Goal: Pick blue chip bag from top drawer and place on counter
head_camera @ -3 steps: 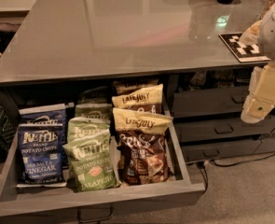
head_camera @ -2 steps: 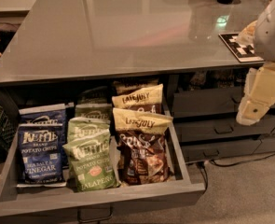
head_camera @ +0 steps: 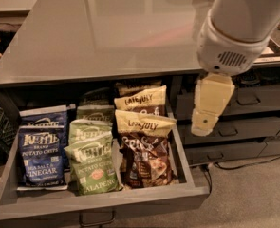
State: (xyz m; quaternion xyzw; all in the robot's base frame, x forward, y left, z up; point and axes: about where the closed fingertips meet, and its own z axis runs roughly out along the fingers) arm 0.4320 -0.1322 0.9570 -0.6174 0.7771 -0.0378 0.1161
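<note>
The beige pincer (head_camera: 205, 118) is located below the front edge of the glossy grey table (head_camera: 106, 37), to the right of the open grey top drawer (head_camera: 106, 199) and apart from its contents; whether it is released or clenched cannot be told. The blue foil chip bag (head_camera: 41, 156) is stored at the left of the drawer, just beside the green jalapeño chip bags (head_camera: 91, 167); the dark brown snack bag (head_camera: 145, 161) is placed to their right.

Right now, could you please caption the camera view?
Gripper hovers right of the open top drawer; blue chip bag lies at its left.
</note>
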